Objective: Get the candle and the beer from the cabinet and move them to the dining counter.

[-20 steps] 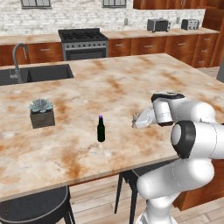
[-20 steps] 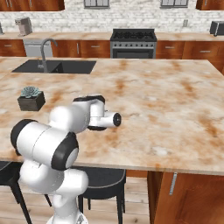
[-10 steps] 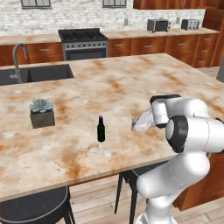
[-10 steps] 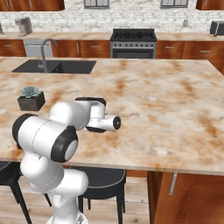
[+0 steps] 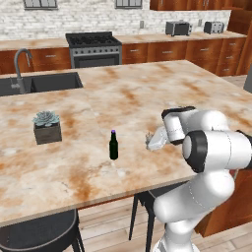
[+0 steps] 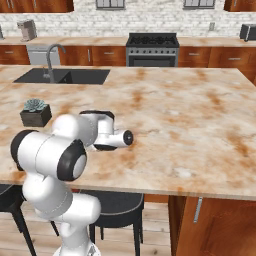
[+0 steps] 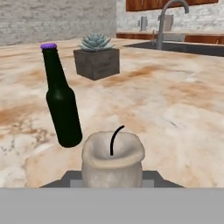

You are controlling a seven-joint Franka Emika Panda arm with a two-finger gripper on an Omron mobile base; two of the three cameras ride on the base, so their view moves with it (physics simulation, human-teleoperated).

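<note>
The beer (image 5: 113, 145) stands upright on the dining counter (image 5: 147, 93), the big marble bench with rust-brown veining, and it makes a handy landmark for everything else. It sits fairly near the bench's front edge, its purple cap on top, touching nothing. In the hand view the beer (image 7: 61, 103) leans across the left of the picture (the tilt belongs to the camera, not the bottle).

To the right of the beer, seen from the left base view, the fingers (image 5: 149, 142) hover low over the bench, apart from the bottle. They are narrowed onto the candle (image 5: 155, 141), a pale stubby shape that shows between them there. The hand view gives it more clearly: the candle (image 7: 113, 159) sits right at the bottom centre, its dark curved wick sticking up from a hollow top, with the beer just beyond it to the left. Whether the candle's base touches the bench, I cannot tell.

Left of the beer and a little farther back stands a small succulent (image 5: 47, 126) in a dark square pot, well apart from the bottle. Beyond that, toward the far left corner of the bench, lies a dark sink (image 5: 39, 83) with a curved grey faucet (image 5: 19, 69).
</note>
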